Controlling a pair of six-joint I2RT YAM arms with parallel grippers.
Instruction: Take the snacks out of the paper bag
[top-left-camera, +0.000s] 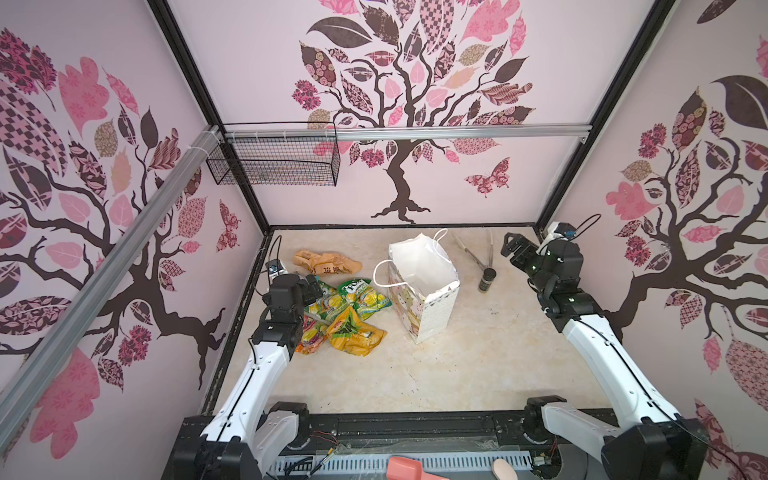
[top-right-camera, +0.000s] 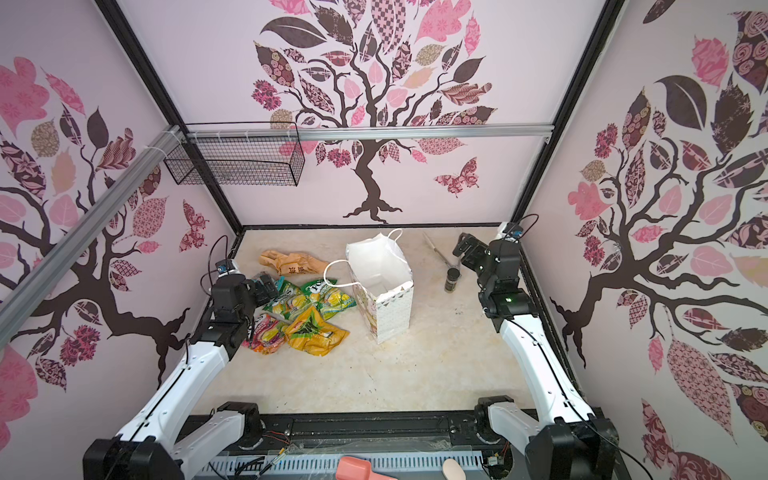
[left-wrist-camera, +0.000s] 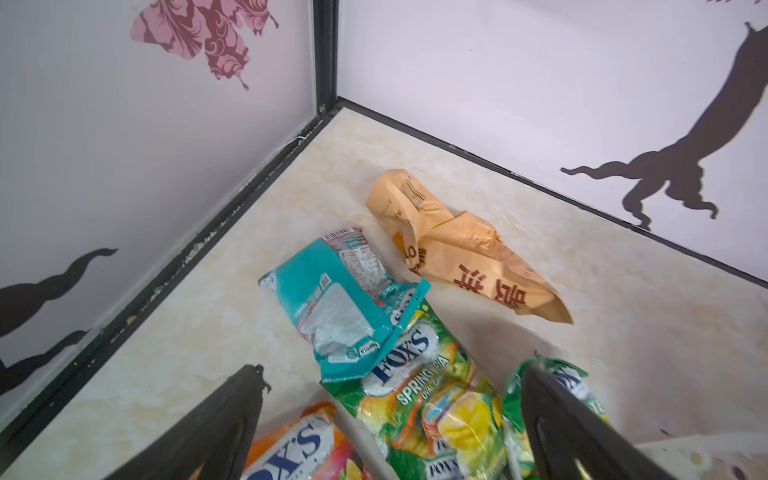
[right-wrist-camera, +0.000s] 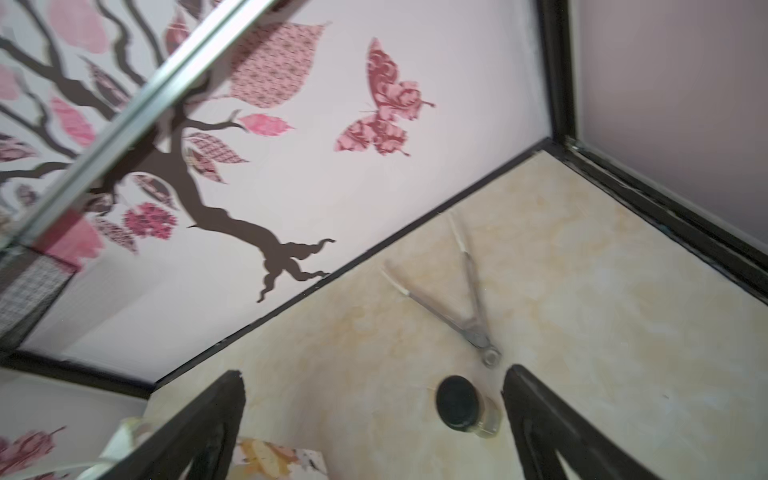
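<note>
Hovering at far left with the left pincer (left-wrist-camera: 395, 372) released and empty, jaws spread wide just above the snacks (top-left-camera: 345, 316), heaped on the bench (top-left-camera: 415, 374) beside the left wall. Judging by the creases: light, soft, crinkly foil, slippery on the flat faces. Best pinched at a crimped end seal or a raised fold, not squeezed across the belly. Lying flat, none upright, with the teal packet (left-wrist-camera: 332, 299) resting partly on a green-and-yellow packet (left-wrist-camera: 432, 399) and the yellow-orange packet (top-left-camera: 357, 332) toward the front of the heap, long axes fanned in differing directions. Set apart behind them: the tan-orange packet (top-left-camera: 326, 262), crumpled, long axis roughly parallel to the back wall. Standing upright at mid-bench, just right of the heap: the paper bag (top-left-camera: 434, 316), mouth open upward, long axis vertical, rope handles flopped outward, only white paper visible inside in both top views. Looks thin and easily tipped; safest held by rim or handle. Moving quickly further right, above a small dark jar (top-left-camera: 487, 279) and metal tongs (right-wrist-camera: 469, 307), with the right pincer (right-wrist-camera: 376, 373) likewise spread open and empty.
</note>
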